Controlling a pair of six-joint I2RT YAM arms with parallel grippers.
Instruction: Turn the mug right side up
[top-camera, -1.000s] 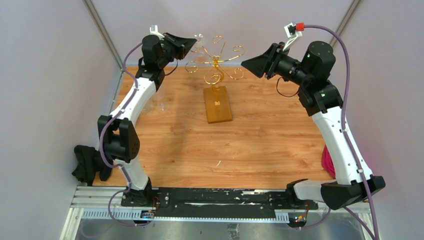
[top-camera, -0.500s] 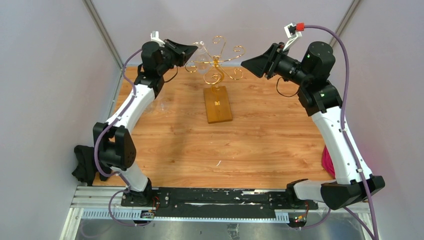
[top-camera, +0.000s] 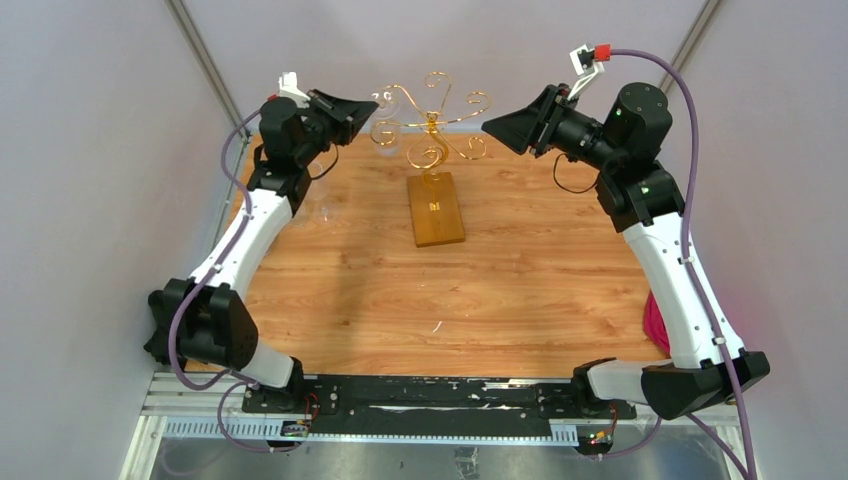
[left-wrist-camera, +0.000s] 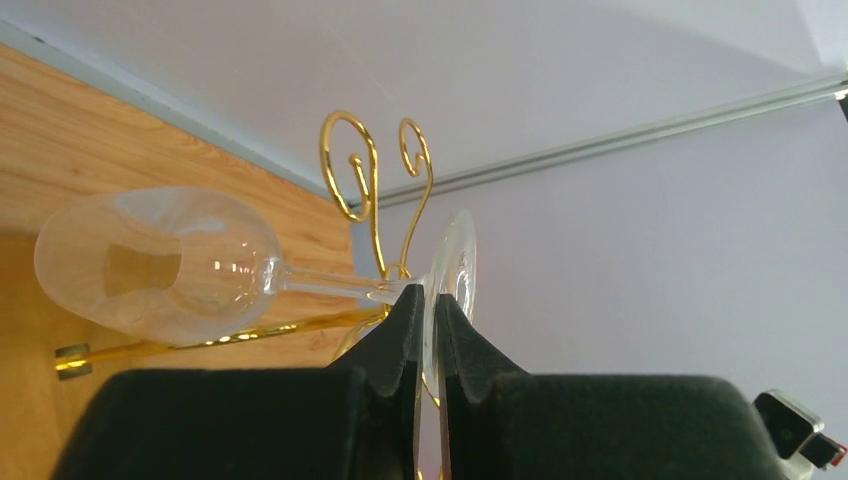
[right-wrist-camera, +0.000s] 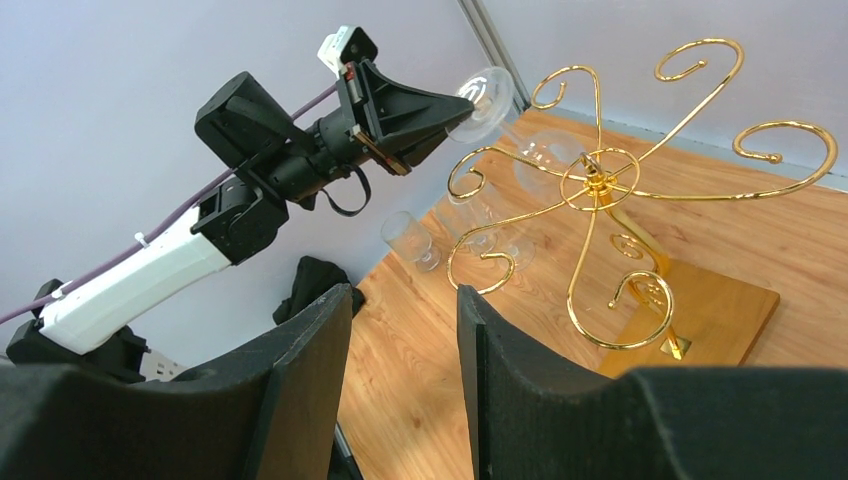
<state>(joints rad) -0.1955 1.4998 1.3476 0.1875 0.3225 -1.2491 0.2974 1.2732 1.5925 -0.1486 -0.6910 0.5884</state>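
No mug is in view. A clear wine glass (left-wrist-camera: 150, 260) hangs upside down in the air, bowl to the left in the left wrist view. My left gripper (left-wrist-camera: 430, 295) is shut on the rim of its round foot (left-wrist-camera: 455, 255). The right wrist view shows the same glass (right-wrist-camera: 545, 160) beside the curls of the gold rack (right-wrist-camera: 600, 180), with the left gripper (right-wrist-camera: 455, 100) at its foot. From above, the left gripper (top-camera: 375, 100) sits at the rack's left side. My right gripper (top-camera: 487, 126) hangs at the rack's right, open with nothing between its fingers (right-wrist-camera: 300, 340).
The gold rack (top-camera: 432, 125) stands on a wooden base (top-camera: 436, 208) at the back middle of the table. A small clear glass (right-wrist-camera: 410, 238) stands on the table left of it. A black cloth (top-camera: 175, 330) lies at the left edge, a pink bundle (top-camera: 655, 325) at the right.
The left arm has swung left and its elbow has dropped toward the near left, carrying the glass a little away from the rack. The right arm has not moved.
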